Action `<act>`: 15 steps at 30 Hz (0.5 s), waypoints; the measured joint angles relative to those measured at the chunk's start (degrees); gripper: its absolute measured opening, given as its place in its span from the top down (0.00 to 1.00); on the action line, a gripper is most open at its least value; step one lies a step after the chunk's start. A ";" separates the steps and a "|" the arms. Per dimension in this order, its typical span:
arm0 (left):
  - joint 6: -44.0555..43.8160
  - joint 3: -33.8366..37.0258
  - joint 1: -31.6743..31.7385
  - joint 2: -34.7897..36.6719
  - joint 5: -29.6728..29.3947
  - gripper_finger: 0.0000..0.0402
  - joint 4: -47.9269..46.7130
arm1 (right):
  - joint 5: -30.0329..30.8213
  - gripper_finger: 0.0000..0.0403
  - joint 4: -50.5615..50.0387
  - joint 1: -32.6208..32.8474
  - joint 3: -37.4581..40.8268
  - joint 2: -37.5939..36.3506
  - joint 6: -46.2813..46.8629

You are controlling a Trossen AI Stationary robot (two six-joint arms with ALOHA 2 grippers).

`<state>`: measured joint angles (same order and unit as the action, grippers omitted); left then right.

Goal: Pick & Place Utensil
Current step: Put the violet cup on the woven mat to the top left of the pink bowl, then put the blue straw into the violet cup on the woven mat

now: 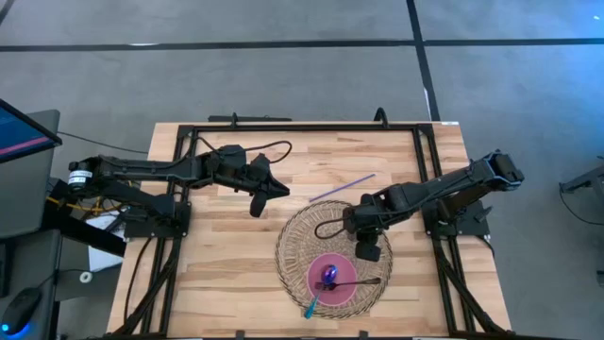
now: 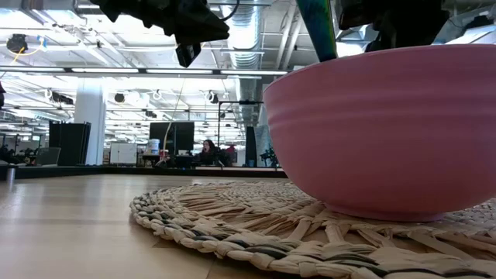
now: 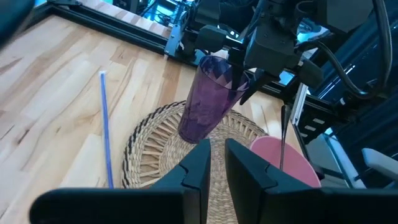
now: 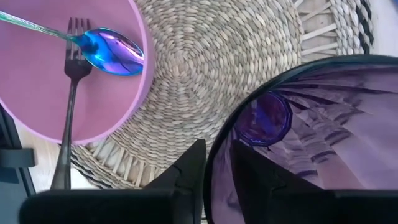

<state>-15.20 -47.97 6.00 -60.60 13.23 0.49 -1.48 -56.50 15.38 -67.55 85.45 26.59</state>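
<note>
Two arms: both dark arms reach in over the wooden table (image 1: 217, 274), the left from the picture's left, the right from its right.
Right gripper: the right gripper (image 4: 214, 180) is clamped on the rim of a purple faceted tumbler (image 3: 208, 99), one finger inside the glass and one outside, above the woven placemat (image 1: 297, 241).
Tumbler: it leans at a tilt in the left wrist view, its base down at the mat.
Left gripper: the left gripper (image 1: 257, 200) hangs over bare wood beside the mat's far-left edge, gripping nothing, its fingers (image 3: 245, 171) drawn close with a narrow gap between them.
Bowl: a shallow pink bowl (image 1: 340, 283) sits on the near part of the mat, just beside the tumbler.
Utensils: an iridescent blue-purple spoon (image 4: 111, 50) and a dark fork (image 4: 71, 87) lie inside the bowl, handles crossing its rim; the spoon's teal handle runs out over the near edge.
Straw: a purple straw (image 1: 342, 188) lies on the table beyond the mat, well apart from the bowl.
</note>
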 joint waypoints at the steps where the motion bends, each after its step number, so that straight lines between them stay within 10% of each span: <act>1: -0.02 -0.02 0.00 0.00 -0.18 0.88 0.00 | 0.00 0.83 -0.05 -0.02 0.00 0.00 0.00; 15: -0.04 -0.02 0.00 0.00 -0.36 0.88 -0.02 | -0.06 0.83 -9.53 -0.02 -10.08 -0.04 -0.13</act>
<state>-15.24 -47.99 6.00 -60.60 12.86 0.47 -1.54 -66.04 15.35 -77.63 85.41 26.46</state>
